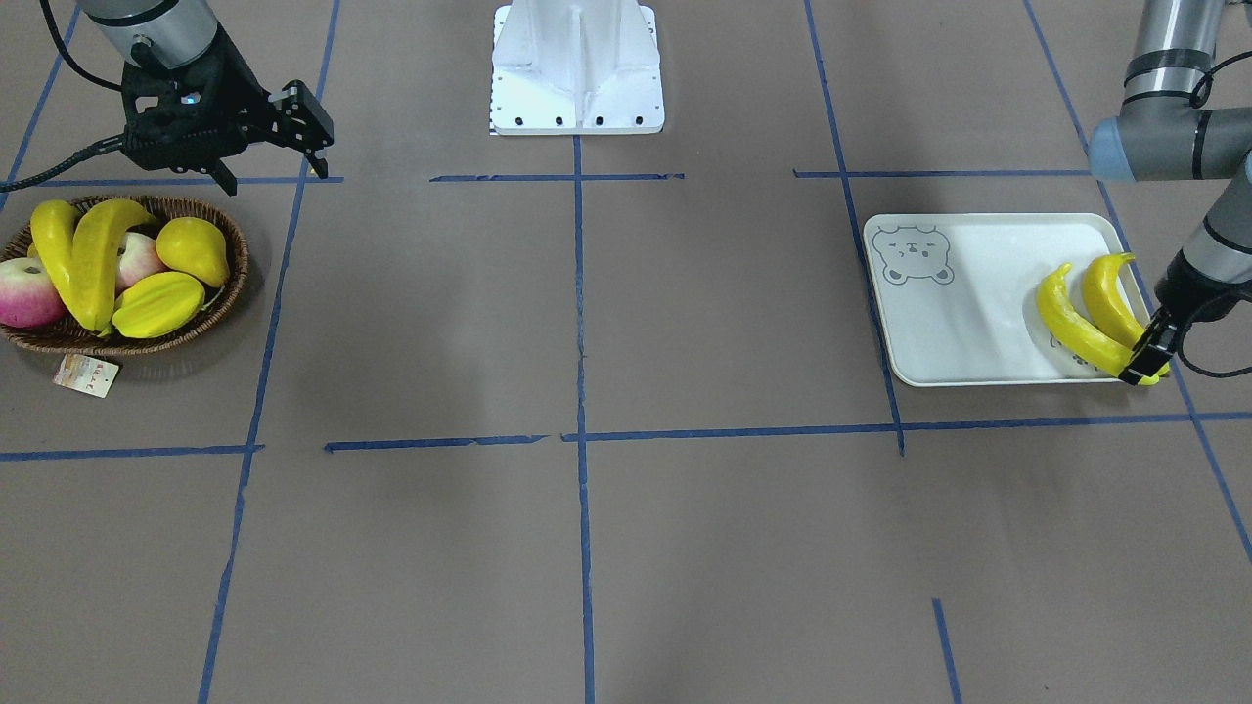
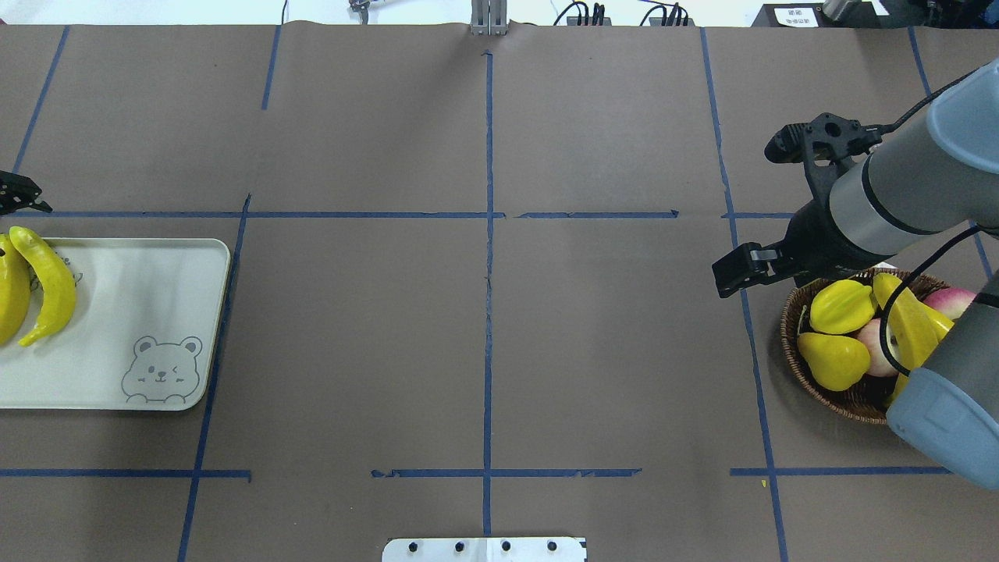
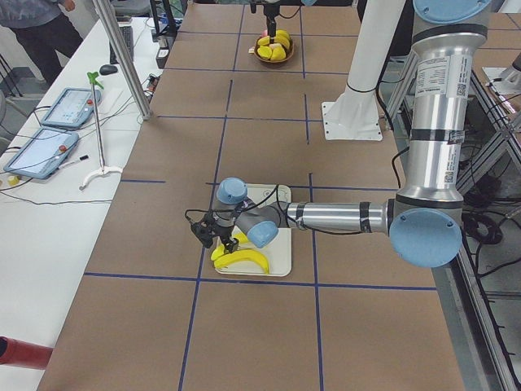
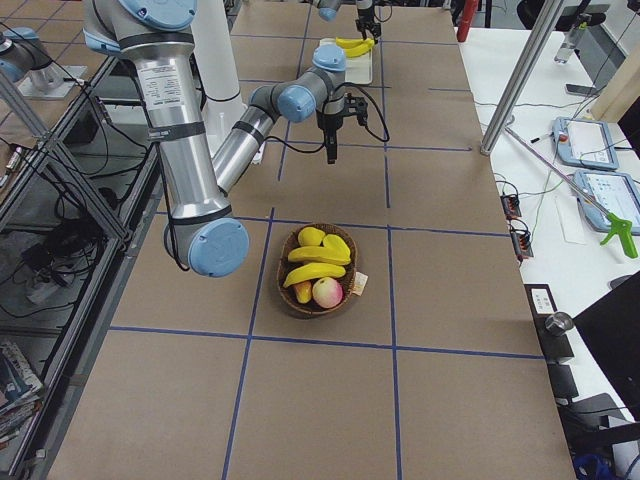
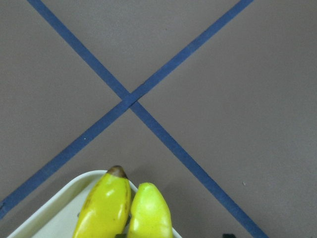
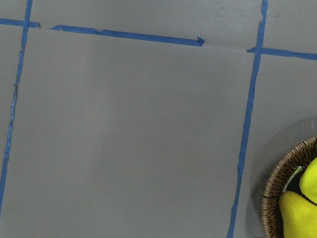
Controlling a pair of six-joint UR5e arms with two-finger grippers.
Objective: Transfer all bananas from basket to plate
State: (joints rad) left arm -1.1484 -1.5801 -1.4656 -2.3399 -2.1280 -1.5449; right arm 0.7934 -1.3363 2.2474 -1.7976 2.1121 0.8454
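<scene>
Basket [image 1: 238, 279] on table [image 1: 587, 548]: two bananas [image 1: 93, 264] crowded by pear [image 1: 193, 249], apples [image 1: 20, 293], ridged fruit [image 1: 156, 303], right gripper [image 1: 274, 174] beside, jaws wide, empty; plate [image 1: 968, 313]: two more bananas [image 1: 1071, 328], left gripper [image 1: 1142, 367] at their tips, jaws' spread indiscernible.

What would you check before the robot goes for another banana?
1. Basket emptied: not ok, two bananas lie inside.
2. Plate loaded: ok, two more bananas rest on it, with bare room beside them.
3. Right jaws open: ok, spread wide.
4. Right jaws above the basket: not ok, they sit off beside its rim.
5. Left jaws clear of the plate's bananas: cannot tell.
</scene>
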